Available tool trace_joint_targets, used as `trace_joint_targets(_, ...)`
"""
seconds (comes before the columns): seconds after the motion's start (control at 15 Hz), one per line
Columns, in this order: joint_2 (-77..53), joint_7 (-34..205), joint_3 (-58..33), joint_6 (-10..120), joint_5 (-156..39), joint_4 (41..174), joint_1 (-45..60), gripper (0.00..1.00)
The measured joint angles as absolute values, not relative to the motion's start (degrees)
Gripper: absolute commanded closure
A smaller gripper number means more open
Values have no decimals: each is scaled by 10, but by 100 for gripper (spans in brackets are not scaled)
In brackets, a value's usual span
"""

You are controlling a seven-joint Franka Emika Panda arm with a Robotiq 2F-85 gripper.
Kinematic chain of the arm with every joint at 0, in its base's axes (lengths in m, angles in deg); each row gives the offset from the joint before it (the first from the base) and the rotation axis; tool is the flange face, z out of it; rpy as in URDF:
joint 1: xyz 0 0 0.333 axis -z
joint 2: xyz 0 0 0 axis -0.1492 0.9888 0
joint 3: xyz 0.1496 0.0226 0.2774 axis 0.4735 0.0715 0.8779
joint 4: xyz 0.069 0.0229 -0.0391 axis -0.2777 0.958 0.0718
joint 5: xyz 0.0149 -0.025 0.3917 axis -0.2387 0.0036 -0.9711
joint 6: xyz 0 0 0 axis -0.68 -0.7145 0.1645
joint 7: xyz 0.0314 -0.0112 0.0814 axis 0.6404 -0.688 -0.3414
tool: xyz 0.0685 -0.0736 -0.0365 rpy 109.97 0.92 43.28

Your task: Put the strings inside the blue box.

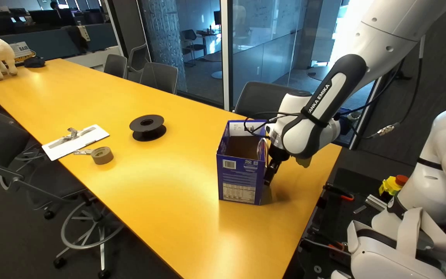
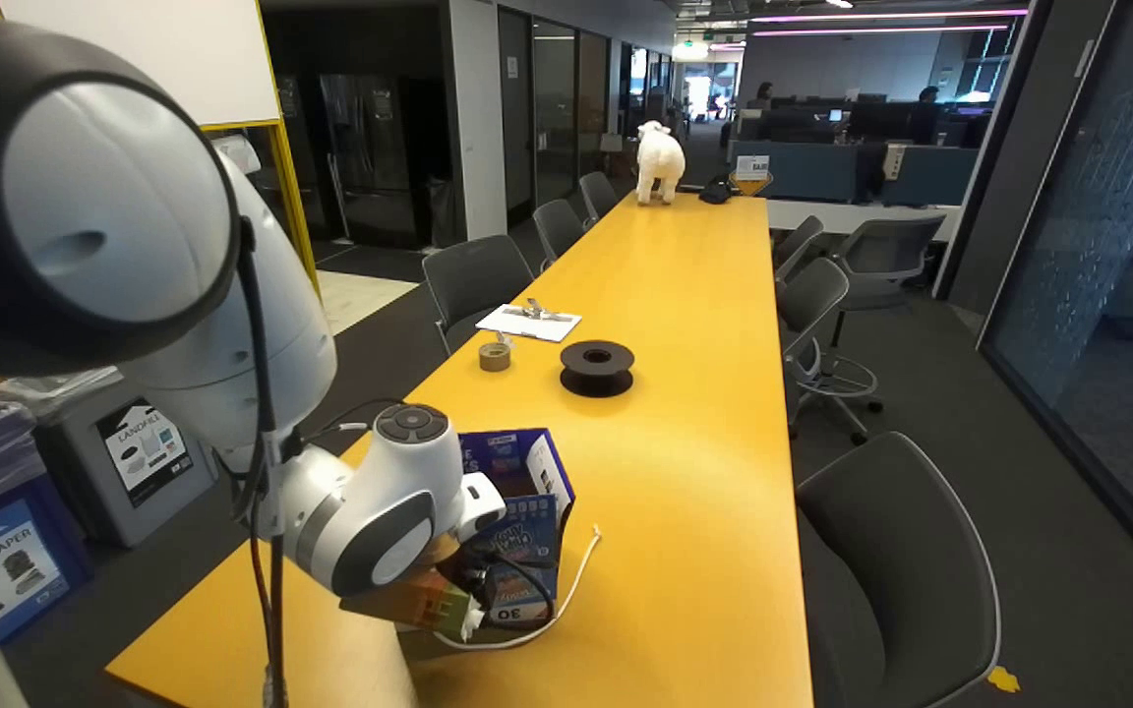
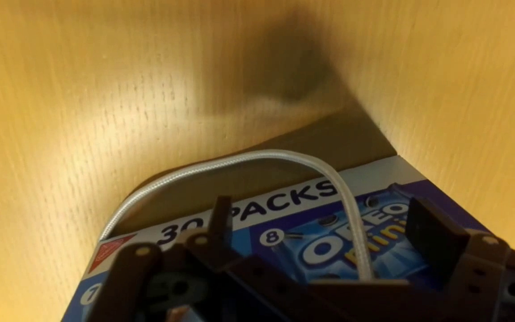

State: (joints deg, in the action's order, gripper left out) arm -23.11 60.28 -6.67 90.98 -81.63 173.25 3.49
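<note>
White braided cord (image 3: 262,155) curves outside the blue snack carton (image 1: 239,174), showing in the gap of the spread hand (image 3: 319,221); closing so near could, I'd guess, shove the carton.

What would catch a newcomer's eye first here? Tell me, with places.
Probably the bulky white robot arm over one end of the long yellow wooden table, beside the tall dark-blue cardboard box. Thin white braided cord curls beside the box; a fluffy white toy sheep stands at the table's far end.

Blue box (image 3: 291,243) cropped in wrist view, string (image 3: 275,154) partly hidden
</note>
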Motion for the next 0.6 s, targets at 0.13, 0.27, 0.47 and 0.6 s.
trace_joint_targets(0.13, -218, 605, -67, 931, -816, 1732, 33, 0)
trace_joint_targets(0.27, -208, 605, -67, 946, -816, 1732, 33, 26)
trace_joint_targets(0.47, -200, 605, -67, 961, -817, 1732, 32, 50)
trace_joint_targets(0.6, -197, 605, -67, 968, -817, 1732, 32, 65)
